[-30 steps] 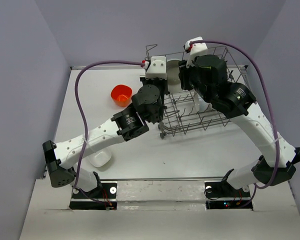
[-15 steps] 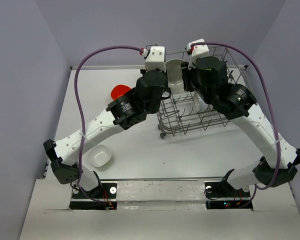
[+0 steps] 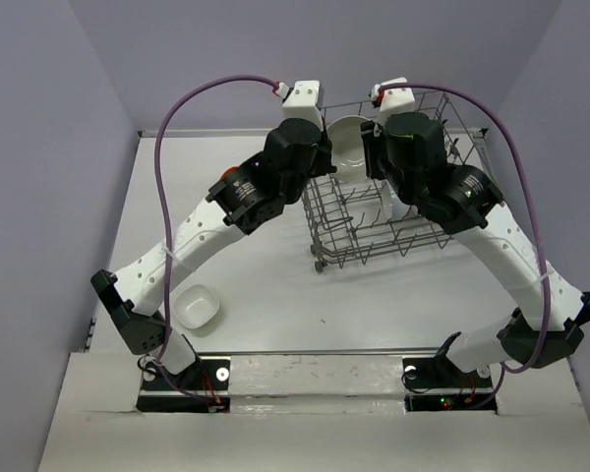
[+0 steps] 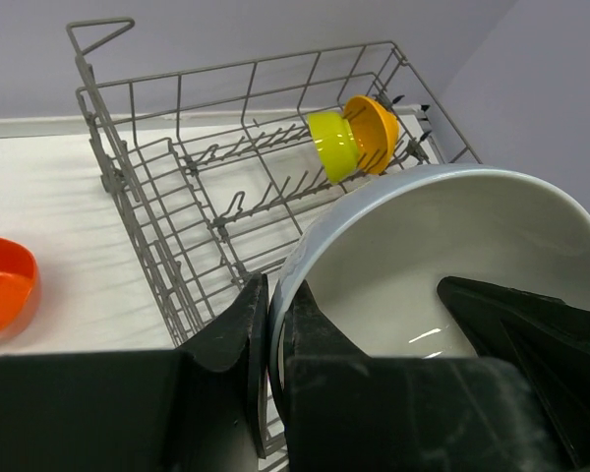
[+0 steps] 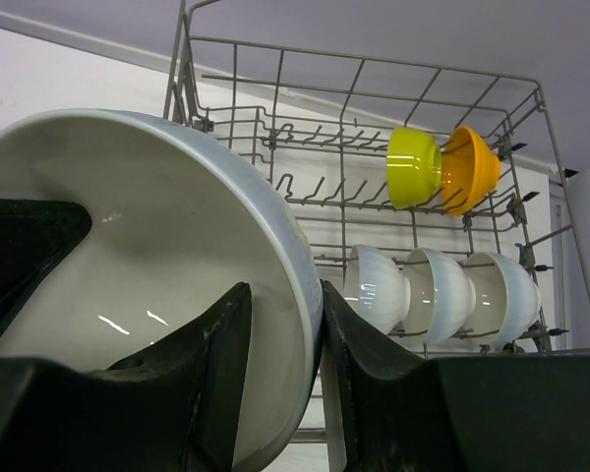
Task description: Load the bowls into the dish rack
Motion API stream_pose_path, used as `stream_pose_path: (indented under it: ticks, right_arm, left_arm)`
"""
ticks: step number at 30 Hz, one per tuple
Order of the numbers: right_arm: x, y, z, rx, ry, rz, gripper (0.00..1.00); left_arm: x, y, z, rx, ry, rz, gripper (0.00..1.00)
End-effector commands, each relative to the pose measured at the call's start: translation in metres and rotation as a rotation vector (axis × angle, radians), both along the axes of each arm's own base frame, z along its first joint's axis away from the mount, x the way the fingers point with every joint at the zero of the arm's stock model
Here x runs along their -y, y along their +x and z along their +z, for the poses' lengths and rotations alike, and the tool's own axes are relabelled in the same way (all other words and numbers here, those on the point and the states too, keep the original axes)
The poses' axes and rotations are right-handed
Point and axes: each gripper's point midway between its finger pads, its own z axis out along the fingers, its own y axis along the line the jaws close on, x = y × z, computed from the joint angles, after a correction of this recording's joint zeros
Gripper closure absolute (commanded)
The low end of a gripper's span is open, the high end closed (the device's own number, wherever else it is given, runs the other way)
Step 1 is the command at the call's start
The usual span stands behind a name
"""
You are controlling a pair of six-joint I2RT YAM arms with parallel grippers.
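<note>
The left pincer [image 4: 278,295] was closed on the rim of the white bowl [image 4: 452,265]. The right pincer [image 5: 282,293] also clamped that bowl by its other side. Both pincers thus held one bowl, tilted on edge, above the rack's left end near the far edge of the desk [image 3: 275,285]. It looked like a handover or a two-handed steadying, and the bowl was not yet seated among the prongs. Inside the rack stood the lime green bowl [image 4: 334,143], the orange-yellow bowl [image 4: 376,133] and three white bowls [image 5: 438,290]. A red-orange bowl [image 4: 5,285] toward the far-left corner and a spare white bowl [image 3: 197,307] by the near-left corner still waited.
</note>
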Motion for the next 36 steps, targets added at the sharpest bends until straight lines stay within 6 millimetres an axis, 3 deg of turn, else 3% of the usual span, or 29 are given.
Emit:
stream_pose_path:
  ticks: [1,10,11,14,19,21,23,25,26,30,36]
  right_arm:
    - [-0.033,-0.027,0.017,0.023,0.069,0.195,0.63]
    - [-0.041,-0.027,0.009,0.007,0.049,0.202,0.67]
    - [-0.041,-0.026,0.009,0.007,0.047,0.197,0.70]
    - [-0.041,-0.024,0.007,0.006,0.033,0.177,0.95]
    - [-0.035,-0.021,0.009,0.017,0.031,0.140,0.99]
    - [-0.029,-0.018,0.011,0.027,0.028,0.098,0.99]
    - [-0.020,-0.014,0.015,0.045,0.024,0.040,0.99]
    - [-0.012,-0.012,0.017,0.058,0.020,-0.004,0.99]
    - [-0.006,-0.010,0.020,0.071,0.014,-0.045,0.99]
    - [0.002,-0.009,0.024,0.089,0.015,-0.085,0.99]
    - [0.009,-0.008,0.025,0.100,0.010,-0.121,0.99]
  left_arm:
    - [0.023,0.007,0.027,0.026,-0.152,-0.068,1.00]
    - [0.025,0.008,0.036,0.032,-0.175,-0.081,1.00]
    - [0.025,0.007,0.037,0.033,-0.179,-0.082,1.00]
    - [0.025,0.006,0.038,0.033,-0.183,-0.087,1.00]
    - [0.026,0.004,0.037,0.037,-0.183,-0.106,1.00]
    - [0.026,0.003,0.037,0.038,-0.183,-0.109,0.93]
    - [0.025,0.000,0.038,0.046,-0.182,-0.115,0.77]
    - [0.022,-0.001,0.043,0.059,-0.188,-0.114,0.70]
    - [0.019,-0.001,0.046,0.067,-0.190,-0.109,0.60]
    - [0.017,-0.003,0.052,0.082,-0.188,-0.112,0.50]
    - [0.020,-0.002,0.052,0.085,-0.185,-0.119,0.50]
